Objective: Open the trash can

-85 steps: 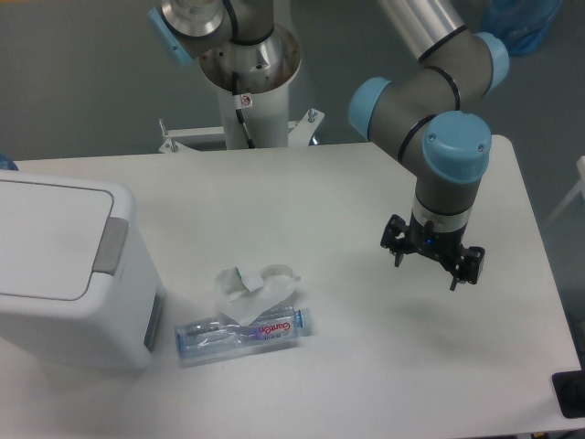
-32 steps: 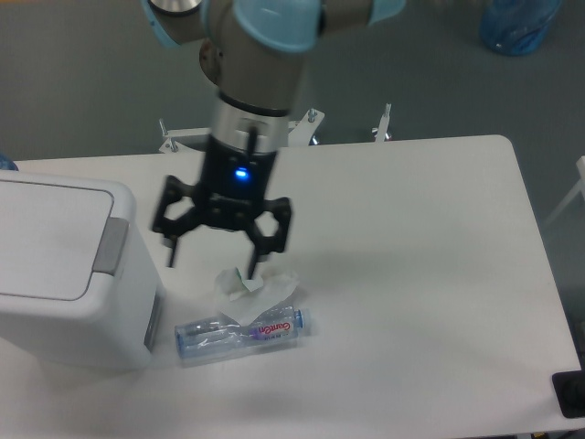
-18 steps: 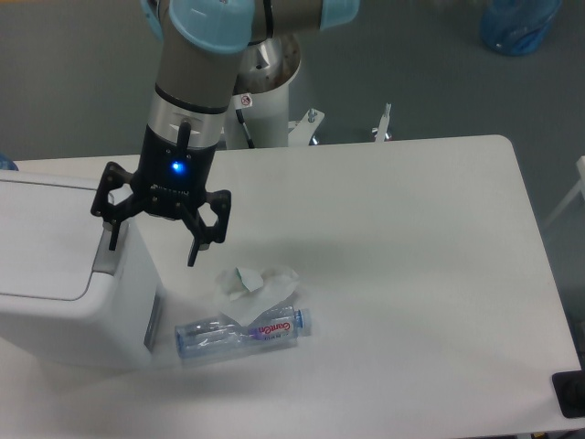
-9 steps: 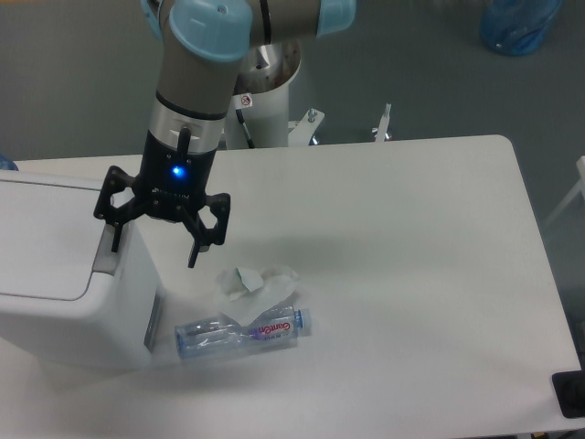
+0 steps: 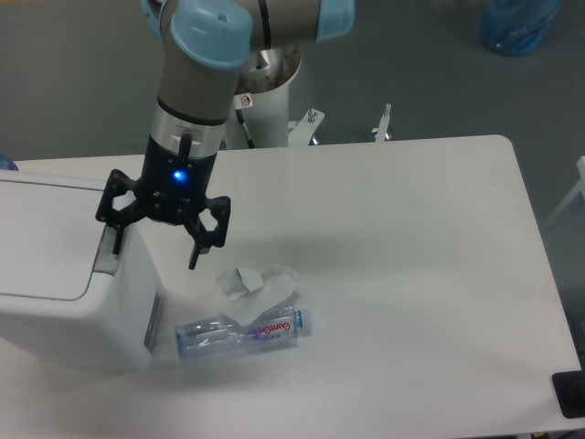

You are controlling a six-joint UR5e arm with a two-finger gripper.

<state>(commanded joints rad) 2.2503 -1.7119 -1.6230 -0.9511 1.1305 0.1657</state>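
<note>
**Gripper over push tab, lid not yet open**

The trash can (image 5: 64, 283) sits at the table's left edge, partly cut off by the frame, lid flat and closed. The gripper (image 5: 155, 251) hangs with fingers spread wide, holding nothing; one finger is over the grey push tab (image 5: 110, 247), the other hangs off the can's right side above the table (image 5: 411, 274).

Risks, as a guess: the finger could land on the tab's edge or slip off to the side, so the latch never trips. Pressing off-centre might shove the light-looking can instead. The outer finger could drop toward the crumpled tissue (image 5: 256, 279) and crushed bottle (image 5: 242, 334) just beside the can (close quarters).

Versus half a second earlier: almost no change, gripper nudged slightly right and down. Across the earlier frames the arm swung in from the table's right side.
</note>
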